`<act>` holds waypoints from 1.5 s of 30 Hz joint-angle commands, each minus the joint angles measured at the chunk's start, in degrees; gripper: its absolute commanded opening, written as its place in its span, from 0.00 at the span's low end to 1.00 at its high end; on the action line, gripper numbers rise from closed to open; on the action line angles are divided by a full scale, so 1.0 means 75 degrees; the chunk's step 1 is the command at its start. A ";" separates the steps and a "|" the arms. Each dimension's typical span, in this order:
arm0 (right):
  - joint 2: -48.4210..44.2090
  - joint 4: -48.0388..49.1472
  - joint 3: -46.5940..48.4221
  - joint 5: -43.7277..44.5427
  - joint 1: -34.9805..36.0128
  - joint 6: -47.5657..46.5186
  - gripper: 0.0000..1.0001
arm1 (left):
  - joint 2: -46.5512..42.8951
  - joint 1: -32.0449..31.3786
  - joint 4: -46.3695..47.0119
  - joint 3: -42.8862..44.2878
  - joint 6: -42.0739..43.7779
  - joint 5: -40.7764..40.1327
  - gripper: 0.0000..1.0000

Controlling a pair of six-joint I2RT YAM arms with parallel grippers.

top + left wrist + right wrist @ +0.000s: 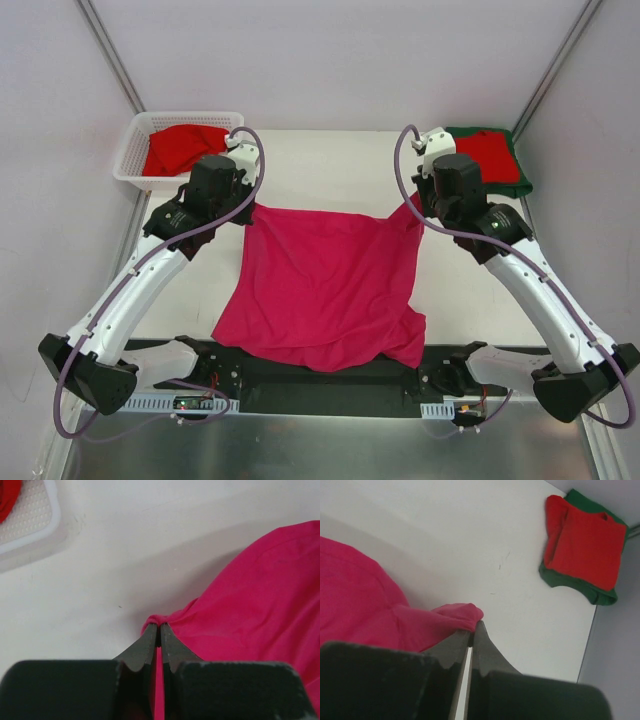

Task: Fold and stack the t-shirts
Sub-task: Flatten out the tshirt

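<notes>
Left fingers [145, 651] and right fingers [487, 651] pinch corners of the pink t-shirt [325, 285].

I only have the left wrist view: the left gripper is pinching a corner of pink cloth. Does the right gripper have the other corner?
Observer: Yes. The right gripper is shut on a far corner of the pink shirt, on its own side.
Operator: Where is the stack?
Observer: At the table's far right corner. A folded red shirt lies on a dark green shirt.
Operator: I see a sliver of red in the basket. How much is in there?
Observer: A heap of red cloth fills much of the white basket. I cannot tell whether it is one shirt or more.
</notes>
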 commanded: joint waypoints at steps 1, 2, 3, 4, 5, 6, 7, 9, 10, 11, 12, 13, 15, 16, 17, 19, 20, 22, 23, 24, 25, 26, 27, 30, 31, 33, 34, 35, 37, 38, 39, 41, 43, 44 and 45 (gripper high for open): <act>0.0179 0.1069 0.0144 -0.0001 -0.0505 0.0407 0.01 | -0.0004 0.0318 0.0962 -0.0330 0.0138 -0.0227 0.00; 0.0168 0.1058 0.0190 0.0093 -0.0598 0.0395 0.01 | -0.0063 0.0342 0.0962 -0.0319 0.0161 -0.0309 0.00; 0.0133 0.1058 0.0353 0.0187 -0.0657 0.0372 0.01 | -0.0214 0.0342 0.0951 -0.0307 0.0173 -0.0356 0.00; 0.0098 0.0977 0.0482 0.0374 -0.0704 0.0314 0.01 | -0.0332 0.0377 0.0904 -0.0203 0.0173 -0.0415 0.00; -0.0018 0.0929 0.0658 0.0410 -0.0786 0.0255 0.01 | -0.0426 0.0389 0.0834 -0.0121 0.0173 -0.0473 0.00; -0.0066 0.0871 0.0834 0.0387 -0.0821 0.0173 0.01 | -0.0566 0.0435 0.0543 0.0031 0.0335 -0.0462 0.00; -0.0125 0.0708 0.1276 0.0387 -0.0856 0.0022 0.01 | -0.0591 0.0447 0.0343 0.0462 0.0372 -0.0427 0.00; -0.0219 0.0206 0.2188 0.0341 -0.0927 -0.0166 0.01 | -0.0568 0.0471 -0.0520 0.1061 0.0407 -0.0287 0.00; -0.0242 0.0017 0.2519 0.0329 -0.0939 -0.0330 0.01 | -0.0591 0.0459 -0.0758 0.1621 0.0407 -0.0263 0.00; -0.0324 -0.0147 0.2778 0.0305 -0.0939 -0.0413 0.01 | -0.0626 0.0459 -0.0981 0.1858 0.0442 -0.0251 0.00; -0.0406 -0.0346 0.3059 0.0293 -0.0939 -0.0495 0.01 | -0.0707 0.0471 -0.1354 0.2081 0.0489 -0.0286 0.00; -0.0464 -0.0453 0.3503 0.0328 -0.0939 -0.0646 0.01 | -0.0743 0.0471 -0.1602 0.2559 0.0513 -0.0321 0.00; -0.0581 -0.0838 0.4020 0.0317 -0.0939 -0.0776 0.01 | -0.0813 0.0471 -0.2244 0.3344 0.0618 -0.0368 0.00; -0.0629 -0.0945 0.4429 0.0282 -0.0927 -0.0846 0.01 | -0.0837 0.0459 -0.2434 0.3593 0.0642 -0.0357 0.00; -0.0710 -0.1027 0.4561 0.0235 -0.0927 -0.0940 0.01 | -0.0895 0.0471 -0.2599 0.3839 0.0665 -0.0357 0.00; -0.0956 -0.1191 0.4922 0.0223 -0.0927 -0.0999 0.01 | -0.0942 0.0459 -0.3149 0.4612 0.0689 -0.0333 0.00; -0.1015 -0.1297 0.5053 0.0200 -0.0927 -0.1034 0.01 | -0.0954 0.0471 -0.3348 0.4858 0.0689 -0.0322 0.00; -0.1273 -0.1508 0.5264 -0.0045 -0.0927 -0.1070 0.01 | -0.1001 0.0459 -0.3828 0.5527 0.0654 -0.0193 0.00; -0.1366 -0.1543 0.5393 -0.0116 -0.0927 -0.1081 0.01 | -0.1105 0.0471 -0.3935 0.5691 0.0642 -0.0181 0.00; -0.1449 -0.1648 0.5475 -0.0152 -0.0927 -0.1093 0.01 | -0.1164 0.0459 -0.4052 0.5971 0.0619 -0.0158 0.00; -0.1565 -0.1707 0.5557 -0.0152 -0.0927 -0.1105 0.01 | -0.1235 0.0459 -0.4251 0.6113 0.0607 -0.0157 0.00; -0.1636 -0.1777 0.5662 -0.0129 -0.0927 -0.1151 0.01 | -0.1444 0.0459 -0.4241 0.6184 0.0572 -0.0181 0.00; -0.1706 -0.1755 0.5652 -0.0082 -0.0927 -0.1175 0.01 | -0.1562 0.0459 -0.4229 0.6127 0.0560 -0.0204 0.00; -0.1766 -0.1580 0.5337 0.0304 -0.0927 -0.1373 0.01 | -0.1552 0.0459 -0.4148 0.5963 0.0653 -0.0695 0.00; -0.1754 -0.1474 0.5115 0.0421 -0.0927 -0.1398 0.01 | -0.1459 0.0459 -0.4112 0.5881 0.0677 -0.0824 0.00; -0.1707 -0.1065 0.4391 0.0738 -0.0927 -0.1456 0.01 | -0.1119 0.0459 -0.3704 0.5392 0.0782 -0.1175 0.00; -0.1672 -0.0912 0.4143 0.0878 -0.0927 -0.1491 0.01 | -0.1025 0.0471 -0.3481 0.5168 0.0817 -0.1305 0.00; -0.1556 -0.0609 0.3885 0.1123 -0.0939 -0.1526 0.01 | -0.0758 0.0459 -0.3305 0.4957 0.0864 -0.1584 0.00; -0.1392 -0.0338 0.3228 0.1301 -0.1009 -0.1550 0.01 | -0.0452 0.0459 -0.2743 0.4312 0.0946 -0.1762 0.00; -0.1182 -0.0081 0.3040 0.1232 -0.1114 -0.1515 0.01 | -0.0044 0.0494 -0.2648 0.4043 0.0958 -0.1925 0.00; -0.1052 0.0002 0.2911 0.1103 -0.1509 -0.1422 0.01 | 0.0146 0.0564 -0.2206 0.3832 0.0981 -0.1938 0.00; -0.0655 0.0224 0.2547 0.0322 -0.2131 -0.0931 0.01 | 0.0613 0.1030 -0.1712 0.3305 0.0889 -0.1683 0.00; -0.0373 0.0517 0.2057 -0.0208 -0.3045 -0.0614 0.01 | 0.1175 0.1395 -0.0939 0.2975 0.0783 -0.1038 0.00; -0.0244 0.0820 0.1880 -0.0640 -0.3292 -0.0346 0.01 | 0.1387 0.1594 -0.0739 0.2765 0.0713 -0.0943 0.00; 0.0106 0.0951 0.1774 -0.0760 -0.3619 -0.0250 0.01 | 0.1610 0.1700 -0.0517 0.2659 0.0700 -0.0815 0.00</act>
